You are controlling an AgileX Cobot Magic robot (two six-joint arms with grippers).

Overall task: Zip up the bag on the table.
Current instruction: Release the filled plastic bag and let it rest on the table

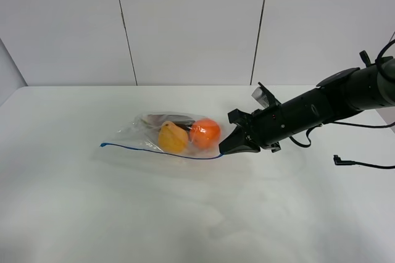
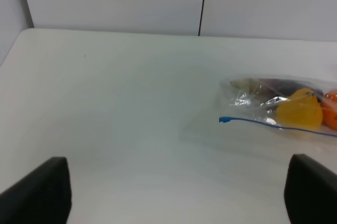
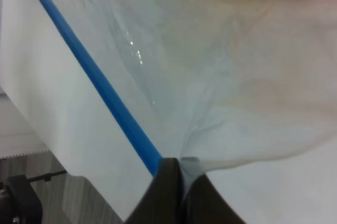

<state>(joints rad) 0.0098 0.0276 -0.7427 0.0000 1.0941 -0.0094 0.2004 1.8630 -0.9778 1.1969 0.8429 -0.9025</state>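
Note:
The clear bag [image 1: 162,128] lies on the white table [image 1: 185,220], left of centre, with an orange item [image 1: 205,132], a yellow item [image 1: 173,137] and a dark item inside. Its blue zipper strip [image 1: 154,150] runs along the near edge. My right gripper [image 1: 225,147] is at the strip's right end. In the right wrist view the right gripper [image 3: 179,177] is shut on the zipper strip [image 3: 95,77] at the corner of the bag [image 3: 221,87]. My left gripper [image 2: 176,192] stands open well short of the bag [image 2: 253,98], its dark fingers [image 2: 42,192] wide apart. The exterior view does not show it.
A black cable with a plug [image 1: 345,162] lies on the table at the far right, in front of the right arm. A pale panelled wall [image 1: 185,22] rises along the table's back edge.

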